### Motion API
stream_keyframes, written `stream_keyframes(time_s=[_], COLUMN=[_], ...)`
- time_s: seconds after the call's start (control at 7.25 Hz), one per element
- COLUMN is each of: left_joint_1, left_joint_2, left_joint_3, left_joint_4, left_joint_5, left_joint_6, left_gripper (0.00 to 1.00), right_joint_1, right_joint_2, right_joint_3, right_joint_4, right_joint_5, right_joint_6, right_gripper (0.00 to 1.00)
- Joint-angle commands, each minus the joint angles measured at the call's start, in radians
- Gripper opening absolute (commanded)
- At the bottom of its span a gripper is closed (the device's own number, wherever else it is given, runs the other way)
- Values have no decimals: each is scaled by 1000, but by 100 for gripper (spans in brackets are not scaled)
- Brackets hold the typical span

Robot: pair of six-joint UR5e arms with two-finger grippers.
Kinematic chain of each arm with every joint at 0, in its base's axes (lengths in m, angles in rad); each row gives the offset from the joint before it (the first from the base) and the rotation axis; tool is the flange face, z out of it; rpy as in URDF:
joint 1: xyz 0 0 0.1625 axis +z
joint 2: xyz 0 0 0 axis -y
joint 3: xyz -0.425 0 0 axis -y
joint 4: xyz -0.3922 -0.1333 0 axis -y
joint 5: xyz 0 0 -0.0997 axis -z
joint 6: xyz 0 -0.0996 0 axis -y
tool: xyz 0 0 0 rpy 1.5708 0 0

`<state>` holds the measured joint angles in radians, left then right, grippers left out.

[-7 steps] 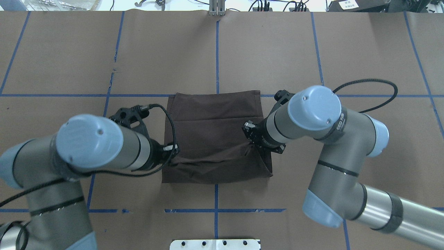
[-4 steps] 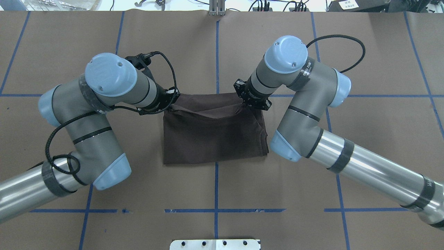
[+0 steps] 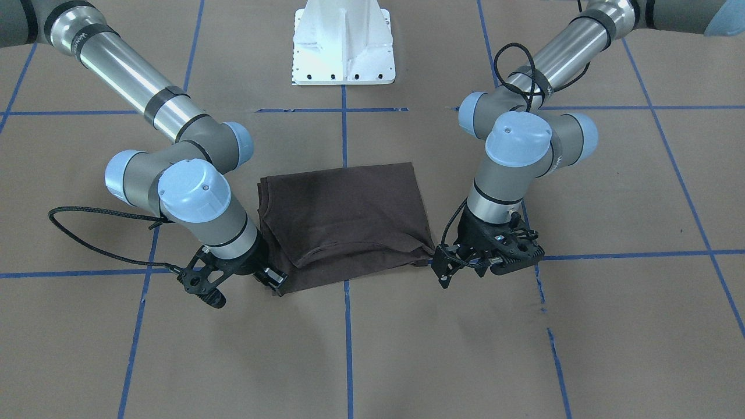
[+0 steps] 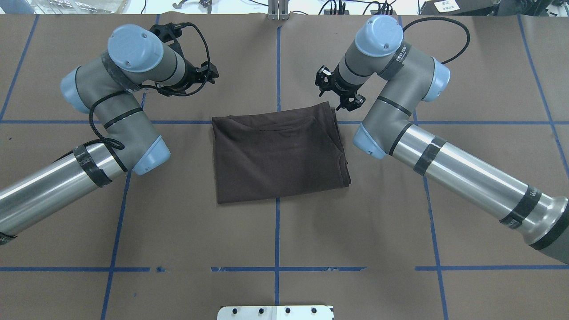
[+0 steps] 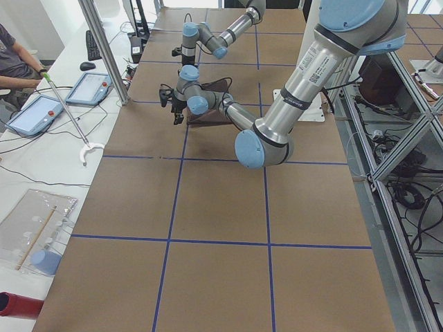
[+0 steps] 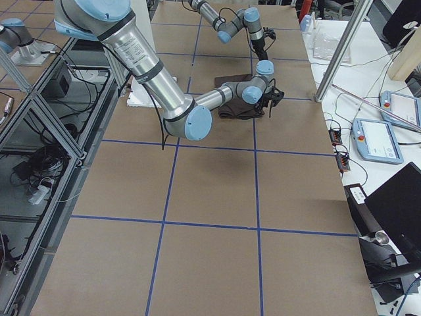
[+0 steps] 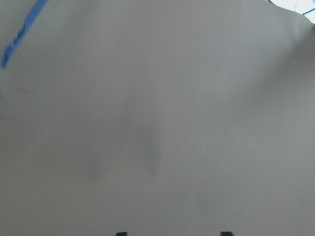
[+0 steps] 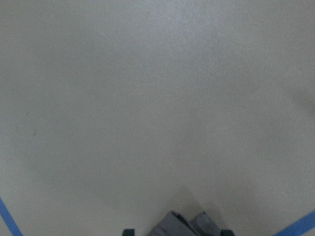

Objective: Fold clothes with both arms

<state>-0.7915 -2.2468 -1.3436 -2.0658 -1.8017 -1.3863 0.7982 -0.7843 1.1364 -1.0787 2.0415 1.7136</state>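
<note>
The dark brown T-shirt (image 4: 280, 153) lies folded into a flat rectangle on the brown paper table, also in the front-facing view (image 3: 343, 221). My left gripper (image 4: 210, 74) hovers beyond the shirt's far left corner, open and empty; in the front-facing view it (image 3: 445, 269) is beside that corner. My right gripper (image 4: 339, 94) is open and empty just past the far right corner, also in the front-facing view (image 3: 272, 278). The left wrist view shows paper, a blue tape line and a bit of white beyond the table's edge. The right wrist view shows paper and a grey scrap of cloth (image 8: 184, 223) at the bottom edge.
The table (image 4: 400, 222) is covered in brown paper with blue tape lines (image 4: 277, 231). A white metal pedestal (image 3: 343, 52) stands at the robot's side. Operators' tablets (image 5: 34, 111) and a person's arm show off the far side.
Both grippers carried the shirt's near edge over to its far edge, folding it in half, then let go and moved down and beyond the far edge. The shirt now lies flat.
</note>
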Motion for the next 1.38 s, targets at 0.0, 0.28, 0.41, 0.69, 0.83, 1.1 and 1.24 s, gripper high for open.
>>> stream_keyframes(time_s=[0.0,0.28,0.41,0.69,0.83,1.1,1.24], left_joint_1=[-49,-148,-206,-393,-505,-702,-813], left_joint_2=[19,222,328,505,588,647,645], left_joint_3=[-34,-261,-361,-462,-457,-428,-421], left_joint_4=[3,12,44,127,148,247,322], left_joint_5=[-86,-154,-183,-230,-249,-261,-316], left_joint_6=[44,290,428,806,1093,1503,1609], left_gripper=[100,100,100,100,100,100,100], right_joint_1=[88,201,290,505,615,796,873], right_joint_2=[-18,-97,-165,-353,-437,-557,-576], right_joint_3=[-1,83,158,201,192,207,232], right_joint_4=[-12,-154,-258,-291,-300,-400,-499], right_joint_5=[66,85,98,182,213,246,273], right_joint_6=[-114,-422,-647,-1163,-1423,-1839,-1967], right_gripper=[100,100,100,100,100,100,100])
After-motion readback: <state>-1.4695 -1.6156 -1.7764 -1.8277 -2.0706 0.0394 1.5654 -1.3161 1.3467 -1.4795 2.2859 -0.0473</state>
